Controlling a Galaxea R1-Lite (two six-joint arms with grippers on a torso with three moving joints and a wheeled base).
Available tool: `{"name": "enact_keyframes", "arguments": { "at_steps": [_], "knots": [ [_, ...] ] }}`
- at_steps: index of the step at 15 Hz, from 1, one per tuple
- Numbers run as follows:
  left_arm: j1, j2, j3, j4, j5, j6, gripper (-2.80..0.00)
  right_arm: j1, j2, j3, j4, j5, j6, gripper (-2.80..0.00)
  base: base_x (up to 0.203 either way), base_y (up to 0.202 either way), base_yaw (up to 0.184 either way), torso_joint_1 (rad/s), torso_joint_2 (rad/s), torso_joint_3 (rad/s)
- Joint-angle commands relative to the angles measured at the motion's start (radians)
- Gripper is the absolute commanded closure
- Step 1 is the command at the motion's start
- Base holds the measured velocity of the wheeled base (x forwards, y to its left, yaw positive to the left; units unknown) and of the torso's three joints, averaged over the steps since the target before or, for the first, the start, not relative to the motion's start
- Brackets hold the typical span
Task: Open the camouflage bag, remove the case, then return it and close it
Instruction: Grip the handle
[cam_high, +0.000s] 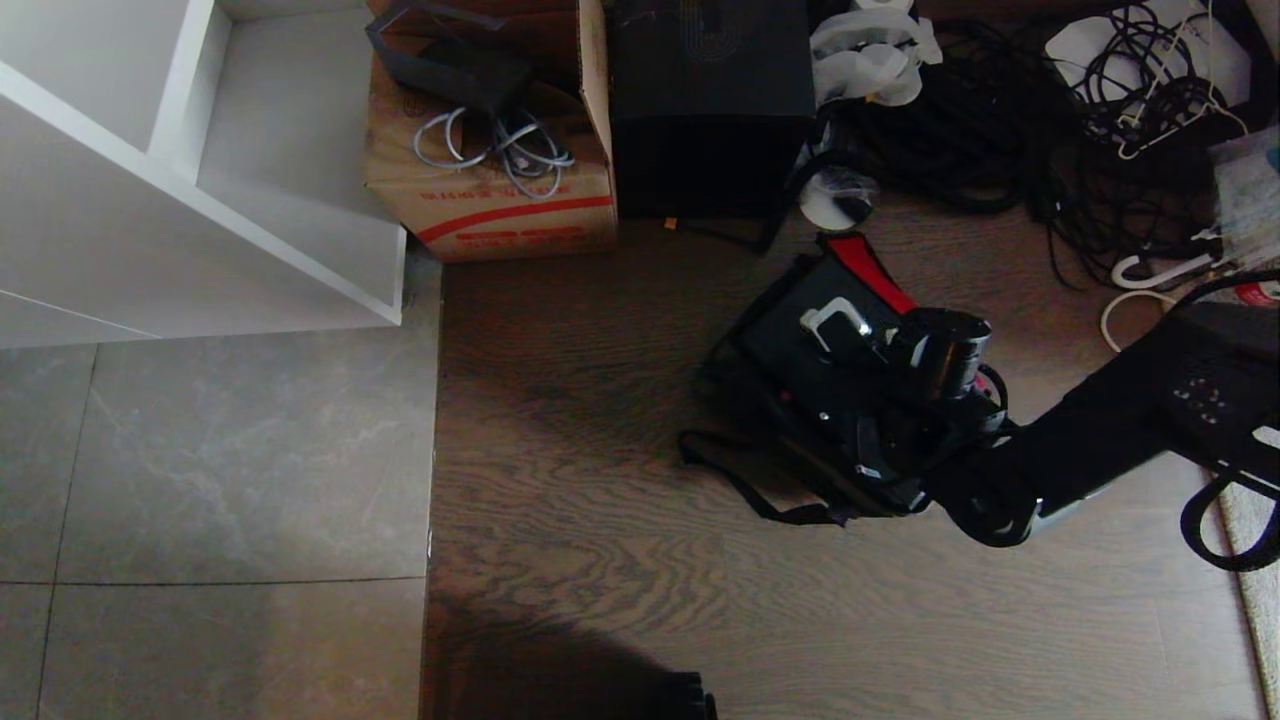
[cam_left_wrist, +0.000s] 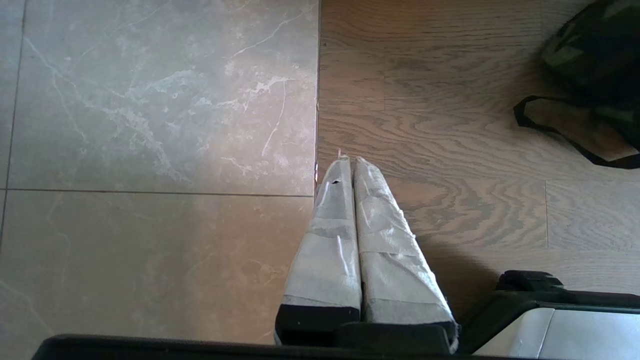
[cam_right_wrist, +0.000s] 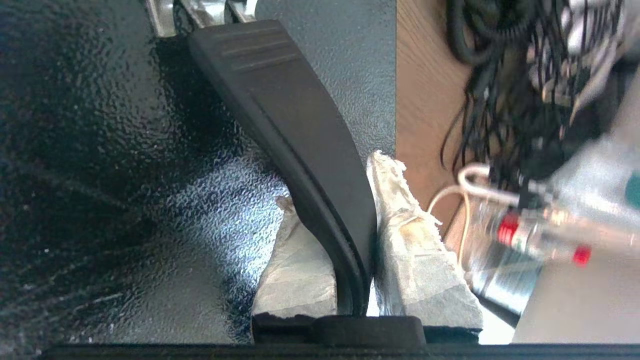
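The camouflage bag lies open on the wood floor, its red lining showing at the far side and its black strap trailing toward me. The black case sits tilted in the bag's opening, one silver bracket showing. My right gripper reaches in from the right and is shut on the case's black handle bar, one taped finger on each side of it. The textured case face fills the left of that wrist view. My left gripper hangs shut and empty over the tile-wood seam, well apart from the bag.
A brown cardboard carton and a tall plain black box stand behind the bag. A white shelf unit is at far left. Tangled black cables and white hangers crowd the right.
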Motion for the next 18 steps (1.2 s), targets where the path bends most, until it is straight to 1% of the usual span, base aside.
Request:
{"name": "enact_keyframes", "arguments": {
  "at_steps": [1,3,4,9,12,14,17,18],
  "knots": [
    [0.000,0.000,0.009,-0.001,0.000,0.000,0.00,0.001,0.032,0.037,-0.065,0.032,-0.035,0.00,0.000,0.000,0.000,0.000,0.00,0.000],
    [0.000,-0.001,0.009,-0.001,0.000,0.000,0.00,0.001,0.069,0.048,-0.148,0.039,-0.108,0.00,0.000,0.000,0.000,0.000,0.00,0.000],
    [0.000,-0.002,0.008,-0.001,0.000,0.000,0.00,0.000,0.088,0.045,-0.165,0.039,-0.128,0.00,0.000,0.000,0.000,0.000,0.00,0.000],
    [0.000,0.000,0.009,-0.001,0.000,0.000,0.00,0.001,0.157,0.054,-0.180,0.034,-0.141,0.00,0.000,0.000,0.000,0.000,0.00,0.000],
    [0.000,0.000,0.008,-0.001,0.000,-0.001,0.00,0.000,0.178,0.039,-0.173,0.050,-0.136,0.00,0.000,0.000,0.000,0.000,0.00,0.000],
    [0.000,-0.002,0.008,-0.001,0.000,-0.001,0.00,-0.004,0.174,0.039,-0.169,0.114,-0.135,0.00,0.000,0.000,0.000,0.000,0.00,0.000],
    [0.000,0.000,0.009,-0.001,0.000,-0.002,0.00,-0.011,0.163,0.038,-0.162,0.153,-0.136,0.00,0.000,0.000,0.000,0.000,0.00,0.000],
    [0.000,0.000,0.009,-0.001,0.000,-0.002,0.00,-0.016,0.151,0.038,-0.152,0.207,-0.134,0.00,0.000,0.000,0.000,0.000,0.00,0.000]
  ]
}}
